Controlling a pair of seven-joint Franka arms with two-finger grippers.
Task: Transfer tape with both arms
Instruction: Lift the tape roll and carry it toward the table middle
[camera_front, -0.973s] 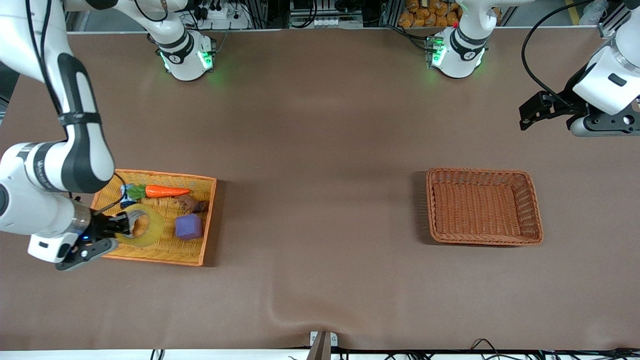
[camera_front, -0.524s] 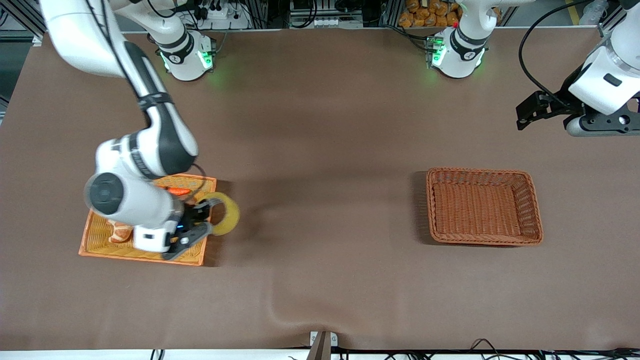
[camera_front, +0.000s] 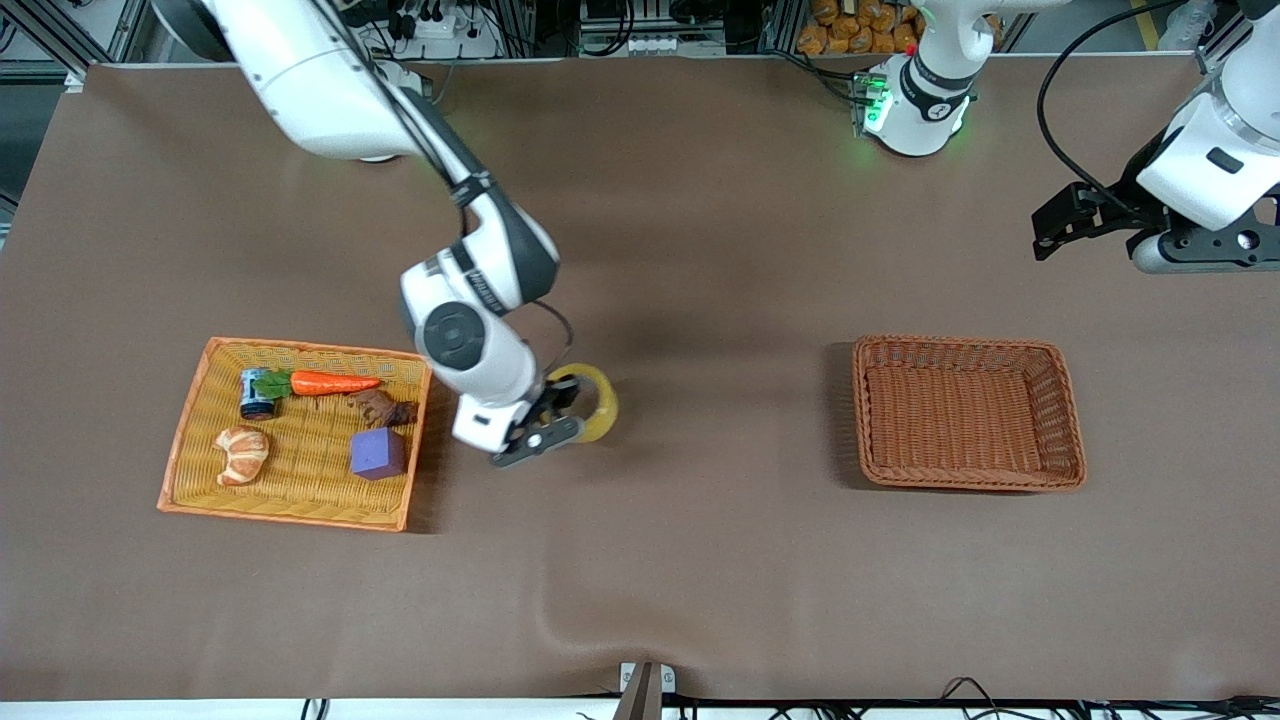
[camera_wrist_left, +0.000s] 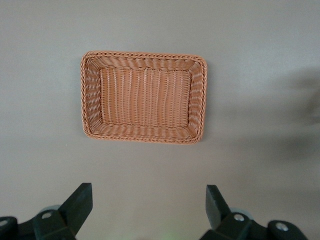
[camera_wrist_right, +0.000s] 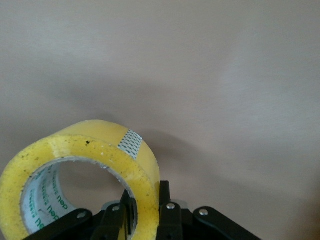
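Note:
The tape (camera_front: 603, 404), a yellowish ring, hangs in my right gripper (camera_front: 560, 402) just above the bare table, between the two baskets and closer to the yellow basket (camera_front: 300, 347). In the right wrist view the gripper (camera_wrist_right: 147, 207) is shut on the wall of the tape (camera_wrist_right: 100, 150), with one finger inside the ring and one outside. My left gripper (camera_front: 1047, 236) waits in the air at the left arm's end of the table. In the left wrist view it (camera_wrist_left: 146, 207) is open and empty.
The yellow basket holds a carrot (camera_front: 335, 382), a croissant toy (camera_front: 242, 452), a purple cube (camera_front: 378, 453), a small can (camera_front: 256, 393) and a brown piece (camera_front: 385, 408). A brown wicker basket (camera_front: 960, 341) stands empty toward the left arm's end; it also shows in the left wrist view (camera_wrist_left: 145, 54).
My right arm has carried the tape out of the yellow basket and toward the middle of the table. The left arm has barely moved.

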